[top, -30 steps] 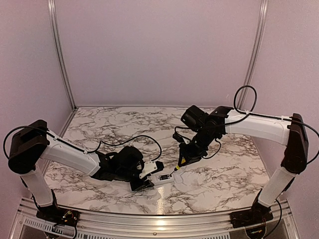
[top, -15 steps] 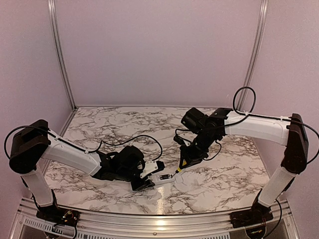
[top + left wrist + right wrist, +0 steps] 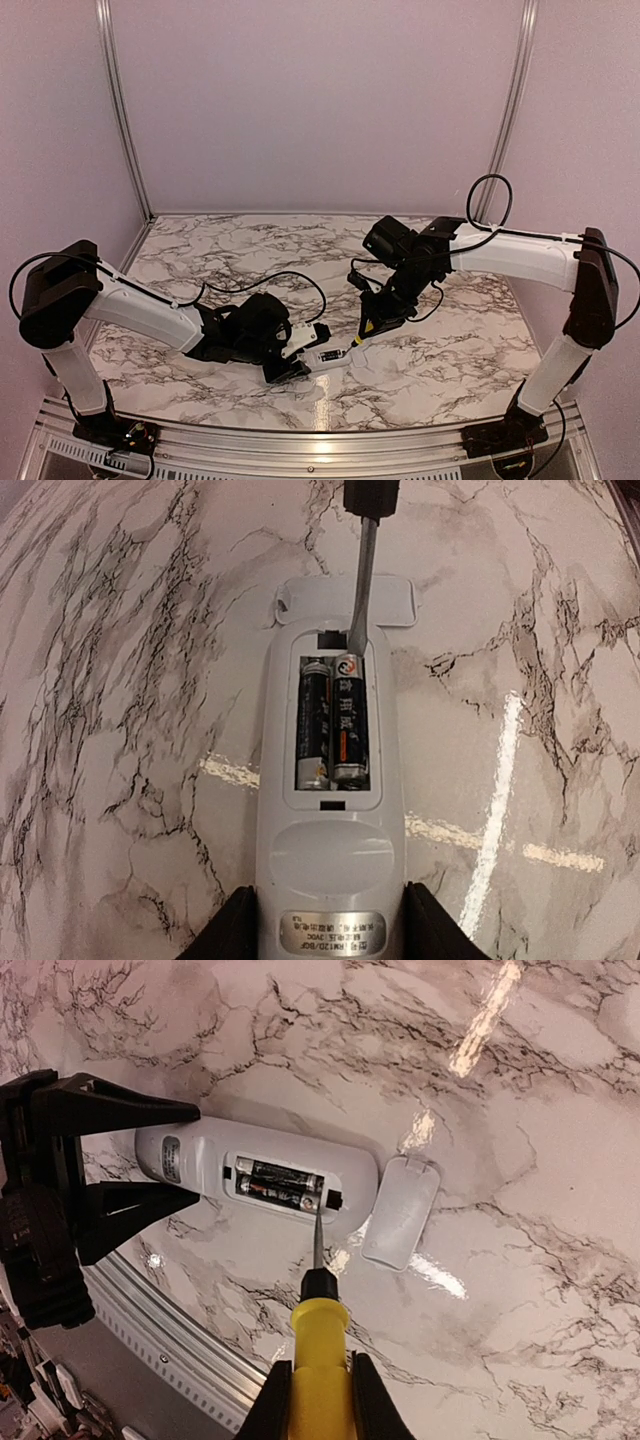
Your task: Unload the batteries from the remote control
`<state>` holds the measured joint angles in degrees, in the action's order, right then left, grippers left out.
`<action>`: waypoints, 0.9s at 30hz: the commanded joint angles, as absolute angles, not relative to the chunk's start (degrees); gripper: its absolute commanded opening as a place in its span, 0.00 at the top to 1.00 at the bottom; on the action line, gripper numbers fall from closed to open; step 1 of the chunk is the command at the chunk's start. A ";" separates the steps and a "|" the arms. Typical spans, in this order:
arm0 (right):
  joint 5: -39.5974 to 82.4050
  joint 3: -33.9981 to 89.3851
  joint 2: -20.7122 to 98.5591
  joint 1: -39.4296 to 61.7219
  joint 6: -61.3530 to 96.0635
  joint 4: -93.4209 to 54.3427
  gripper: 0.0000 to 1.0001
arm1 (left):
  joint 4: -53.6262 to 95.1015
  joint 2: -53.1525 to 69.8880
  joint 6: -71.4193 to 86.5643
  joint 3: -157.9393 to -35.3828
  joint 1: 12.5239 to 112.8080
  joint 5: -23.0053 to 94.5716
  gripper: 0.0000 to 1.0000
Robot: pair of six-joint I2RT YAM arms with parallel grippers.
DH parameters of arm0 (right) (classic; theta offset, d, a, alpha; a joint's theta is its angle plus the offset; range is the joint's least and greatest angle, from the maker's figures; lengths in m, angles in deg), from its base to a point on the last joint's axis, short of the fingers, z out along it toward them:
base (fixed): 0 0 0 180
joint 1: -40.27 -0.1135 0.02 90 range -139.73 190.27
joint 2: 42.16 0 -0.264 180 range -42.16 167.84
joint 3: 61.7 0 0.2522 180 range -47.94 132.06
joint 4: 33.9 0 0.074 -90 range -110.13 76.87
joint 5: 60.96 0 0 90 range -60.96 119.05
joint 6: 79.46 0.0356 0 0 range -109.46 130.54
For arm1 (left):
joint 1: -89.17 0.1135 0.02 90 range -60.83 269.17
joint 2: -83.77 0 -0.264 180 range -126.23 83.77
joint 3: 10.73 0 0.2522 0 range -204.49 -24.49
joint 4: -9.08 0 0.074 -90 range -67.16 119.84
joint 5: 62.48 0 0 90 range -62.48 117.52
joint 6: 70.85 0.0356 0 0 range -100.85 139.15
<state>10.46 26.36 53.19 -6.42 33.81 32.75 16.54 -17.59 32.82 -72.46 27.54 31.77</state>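
Two batteries point(image 3: 330, 725) lengthwise inside remote control point(image 3: 328, 870)

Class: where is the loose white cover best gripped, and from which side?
Probably at its short ends, from above: the cover lies flat on the table with one long edge close to the remote control, leaving those ends free.

The glossy white marble-patterned table point(image 3: 250, 250), veined in dark grey, carries a slim white plastic remote control point(image 3: 325, 855) lying flat (open compartment facing up), its near end between the left fingers point(image 3: 235, 930). At its far end, away from those fingers, lies a small flat white plastic cover piece point(image 3: 310, 600).
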 commanded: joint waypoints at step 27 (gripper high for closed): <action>-5.78 11.65 50.00 -0.65 29.50 16.43 1.00 | 17.61 -20.15 32.90 -74.94 27.11 31.91 0.82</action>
<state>-1.54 14.78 49.30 0.00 30.86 21.27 17.93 -18.70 32.19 -73.24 27.54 31.71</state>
